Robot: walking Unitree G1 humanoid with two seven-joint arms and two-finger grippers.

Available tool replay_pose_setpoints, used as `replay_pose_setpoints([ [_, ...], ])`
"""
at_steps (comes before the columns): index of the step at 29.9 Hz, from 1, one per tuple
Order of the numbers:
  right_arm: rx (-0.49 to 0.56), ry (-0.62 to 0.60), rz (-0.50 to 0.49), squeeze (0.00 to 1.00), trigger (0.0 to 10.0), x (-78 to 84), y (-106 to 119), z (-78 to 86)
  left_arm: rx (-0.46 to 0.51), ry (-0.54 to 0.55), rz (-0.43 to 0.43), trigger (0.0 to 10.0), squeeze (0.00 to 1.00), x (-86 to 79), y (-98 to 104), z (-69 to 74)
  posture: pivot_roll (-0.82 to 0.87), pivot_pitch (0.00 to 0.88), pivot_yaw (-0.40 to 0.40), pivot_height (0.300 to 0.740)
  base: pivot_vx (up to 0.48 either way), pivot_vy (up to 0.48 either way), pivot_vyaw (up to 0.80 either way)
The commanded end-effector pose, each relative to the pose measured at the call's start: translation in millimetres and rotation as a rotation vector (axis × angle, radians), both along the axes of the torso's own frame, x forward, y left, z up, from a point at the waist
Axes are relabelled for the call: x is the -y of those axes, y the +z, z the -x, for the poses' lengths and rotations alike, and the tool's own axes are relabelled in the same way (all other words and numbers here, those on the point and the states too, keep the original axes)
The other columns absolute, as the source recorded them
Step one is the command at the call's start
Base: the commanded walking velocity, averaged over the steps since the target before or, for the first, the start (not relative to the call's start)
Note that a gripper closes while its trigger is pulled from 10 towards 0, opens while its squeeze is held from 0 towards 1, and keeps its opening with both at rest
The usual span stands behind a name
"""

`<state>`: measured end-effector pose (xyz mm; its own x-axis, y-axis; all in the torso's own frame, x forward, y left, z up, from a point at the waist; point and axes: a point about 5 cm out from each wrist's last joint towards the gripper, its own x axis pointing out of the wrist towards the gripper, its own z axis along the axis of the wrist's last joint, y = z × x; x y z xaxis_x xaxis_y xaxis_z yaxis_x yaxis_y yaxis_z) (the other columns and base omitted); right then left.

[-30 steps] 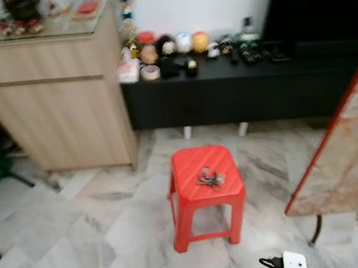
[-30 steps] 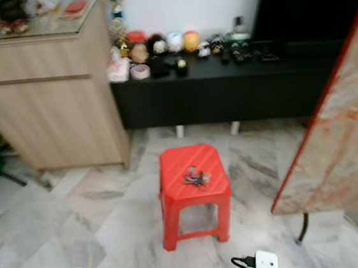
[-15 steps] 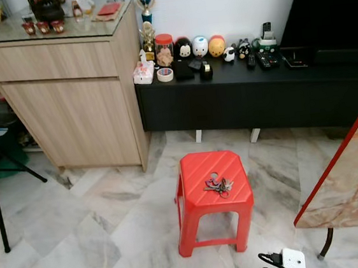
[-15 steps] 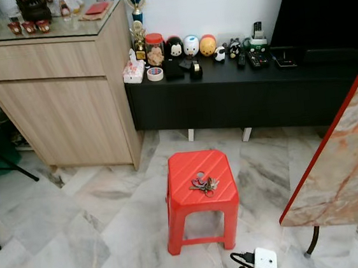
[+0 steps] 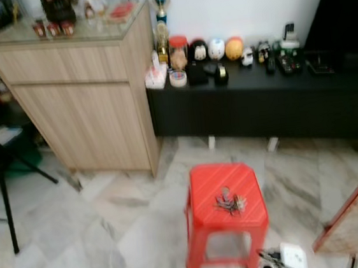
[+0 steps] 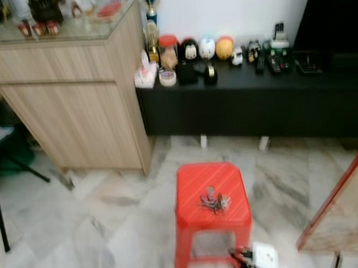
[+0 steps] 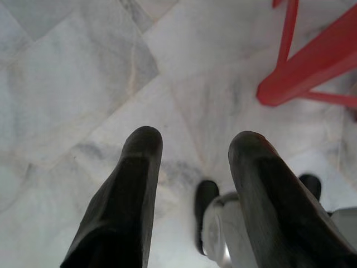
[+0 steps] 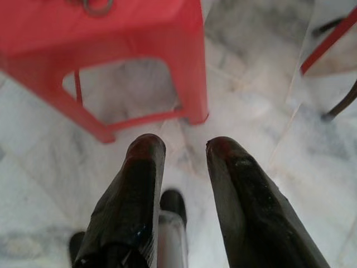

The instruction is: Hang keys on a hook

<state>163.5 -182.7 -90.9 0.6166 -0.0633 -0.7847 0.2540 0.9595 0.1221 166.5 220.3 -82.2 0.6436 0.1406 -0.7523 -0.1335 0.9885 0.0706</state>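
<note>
Keys [image 5: 230, 202] lie on red stool [image 5: 207, 215] — right gripper [image 8: 183, 149] low beside it, empty.

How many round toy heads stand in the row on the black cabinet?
3, as far as the blur allows: a black one, a white one and an orange one, side by side on the black cabinet behind the red stool. Smaller figures nearby are too blurred to count.

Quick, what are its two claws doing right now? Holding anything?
Left gripper: open, empty, over the floor.
Right gripper: open, empty, near the red stool.
</note>
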Motion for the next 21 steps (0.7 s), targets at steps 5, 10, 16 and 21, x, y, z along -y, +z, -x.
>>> replay_pose_setpoints([
  [5,0.014,0.007,-0.022,0.0,10.0,-8.8,0.9,-3.9,-0.006,0.011,-0.017,10.0,0.0,-9.3,0.8,2.8,0.05,0.0,-0.051,0.74,0.266,0.0,0.0],
  [10,0.011,0.018,-0.015,0.0,10.0,-8.5,0.8,-3.6,-0.005,0.011,-0.015,10.0,0.0,-8.8,0.7,3.0,0.05,0.0,-0.052,0.74,0.269,0.0,0.0],
  [16,0.012,0.021,-0.012,0.0,10.0,-8.8,0.8,-3.7,-0.007,0.01,-0.016,10.0,0.0,-8.8,0.5,3.5,0.05,0.0,-0.051,0.74,0.268,0.0,0.0],
  [21,0.019,0.03,-0.006,0.0,10.0,-8.8,1.4,-4.5,-0.006,0.005,-0.019,10.0,0.0,-8.5,0.6,3.2,0.05,0.0,-0.049,0.74,0.203,0.0,0.0],
])
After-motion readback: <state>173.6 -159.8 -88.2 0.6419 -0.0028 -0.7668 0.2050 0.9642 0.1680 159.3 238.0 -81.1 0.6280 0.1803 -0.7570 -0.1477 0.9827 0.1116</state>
